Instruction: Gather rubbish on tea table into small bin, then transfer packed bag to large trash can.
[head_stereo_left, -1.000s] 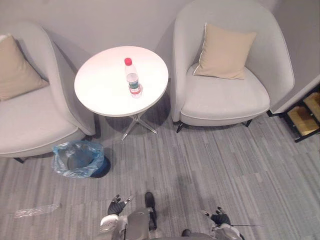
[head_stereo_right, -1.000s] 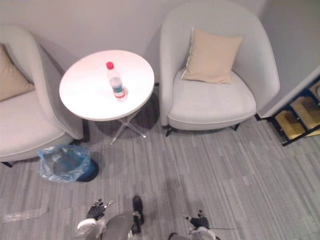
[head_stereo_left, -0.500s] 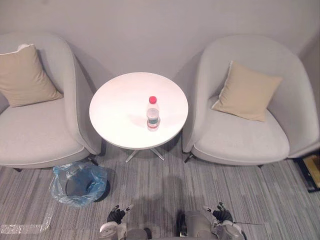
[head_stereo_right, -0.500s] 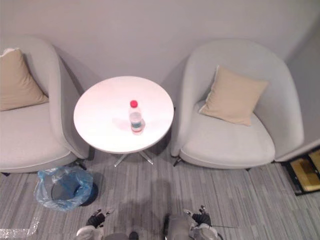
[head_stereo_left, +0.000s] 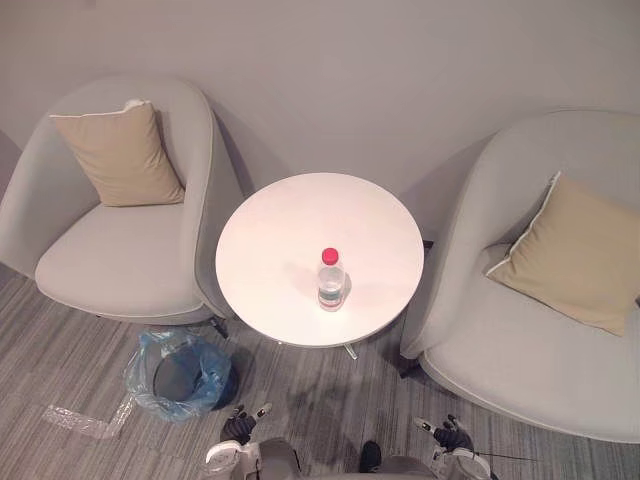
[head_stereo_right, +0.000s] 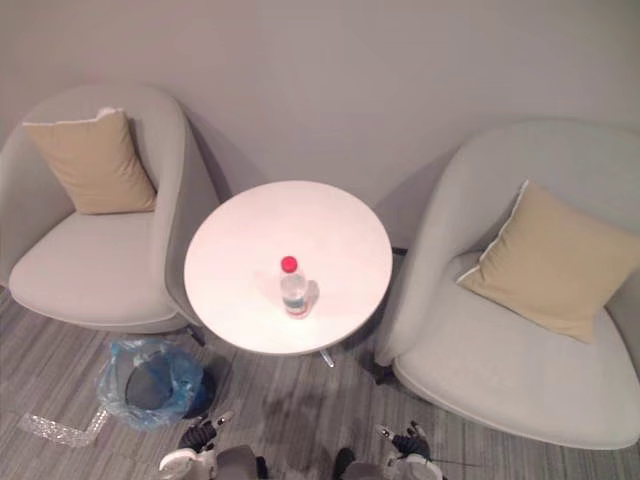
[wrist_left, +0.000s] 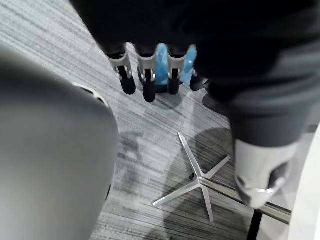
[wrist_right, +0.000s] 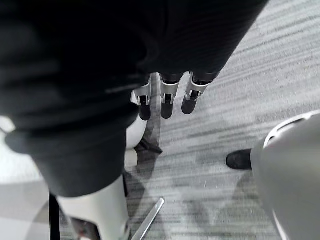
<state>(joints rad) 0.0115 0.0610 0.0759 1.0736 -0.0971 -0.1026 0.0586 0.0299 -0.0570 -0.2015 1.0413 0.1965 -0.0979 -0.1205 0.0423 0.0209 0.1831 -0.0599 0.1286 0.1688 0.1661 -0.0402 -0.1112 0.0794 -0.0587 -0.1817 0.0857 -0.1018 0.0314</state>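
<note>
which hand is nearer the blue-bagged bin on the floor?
Left. The left hand hangs close beside the bin, to the robot's right of it. The right hand hangs much farther off, in front of the right-side armchair.

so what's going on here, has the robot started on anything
Nothing is being handled yet. A plastic bottle stands upright on the round table, and the small bin with its blue bag sits on the floor beside the table. The robot's left hand and right hand hang low, open, holding nothing.
</note>
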